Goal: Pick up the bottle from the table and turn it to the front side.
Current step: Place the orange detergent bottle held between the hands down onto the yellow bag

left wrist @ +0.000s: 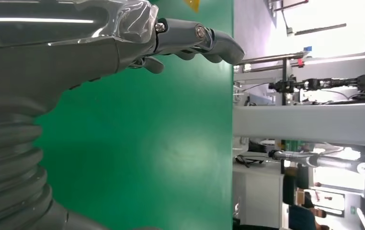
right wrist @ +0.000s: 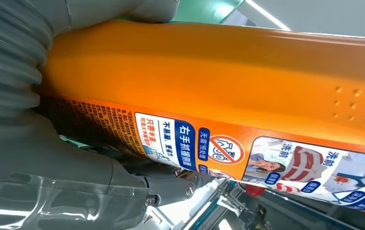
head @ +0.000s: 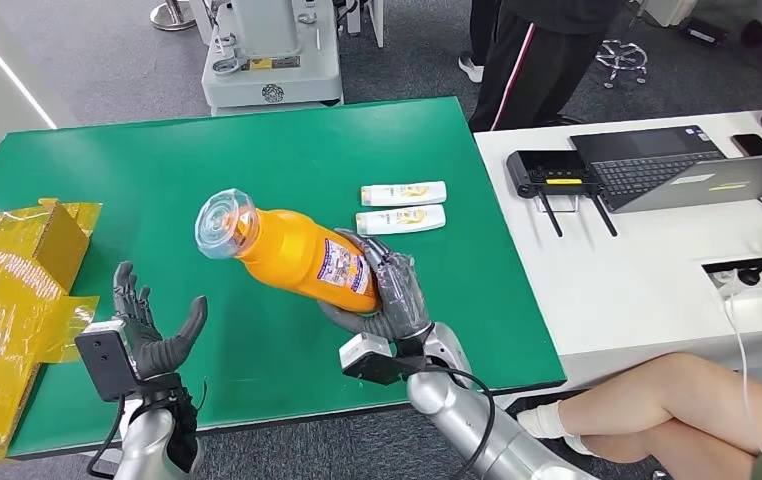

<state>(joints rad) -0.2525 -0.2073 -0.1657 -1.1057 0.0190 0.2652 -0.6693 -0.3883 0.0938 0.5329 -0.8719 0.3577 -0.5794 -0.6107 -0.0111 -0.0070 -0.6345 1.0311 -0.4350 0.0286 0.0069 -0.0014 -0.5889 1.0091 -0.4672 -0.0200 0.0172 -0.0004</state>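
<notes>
The right hand (head: 389, 290) is gripping the orange bottle (head: 302, 255) by its base, holding it tilted above the green table (head: 287, 150), presumably to free it for rotation. The left hand (head: 152, 335) is hovering empty, fingers spread. Which way the bottle's front face is facing can't be told.

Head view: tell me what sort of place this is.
Probably a robotics lab or test workspace: a green-topped work table, an open grey laptop on a white desk beside it, and a pale machine base on the grey floor.
</notes>
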